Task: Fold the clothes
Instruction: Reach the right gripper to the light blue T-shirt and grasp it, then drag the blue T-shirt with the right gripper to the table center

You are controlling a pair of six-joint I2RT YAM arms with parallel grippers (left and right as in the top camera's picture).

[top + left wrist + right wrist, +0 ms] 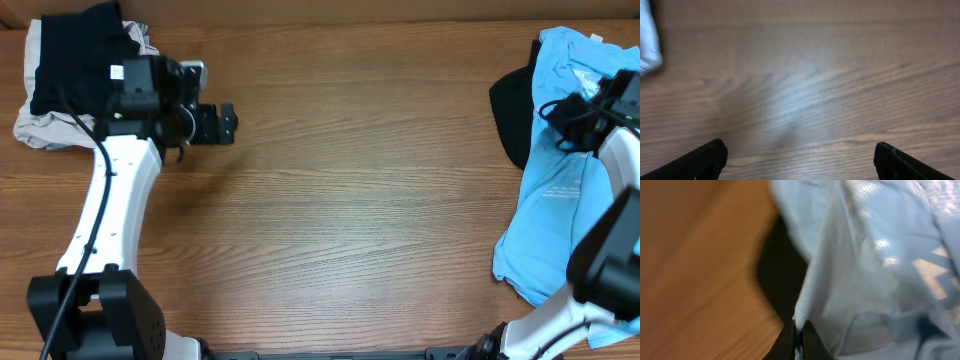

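Note:
A light blue T-shirt (558, 200) with white print lies crumpled at the table's right edge, over a black garment (511, 112). My right gripper (556, 110) is shut on a fold of the blue shirt (865, 265). In the right wrist view its jaws (800, 335) pinch the shirt's edge, with the black garment (780, 275) behind it. My left gripper (218, 123) is open and empty above bare wood, and its fingers (800, 160) are wide apart.
A pile of clothes sits at the far left corner: a black piece (75, 55) on beige-white cloth (45, 128). A white cloth edge (647, 45) shows in the left wrist view. The wooden table (360, 200) lies between the arms.

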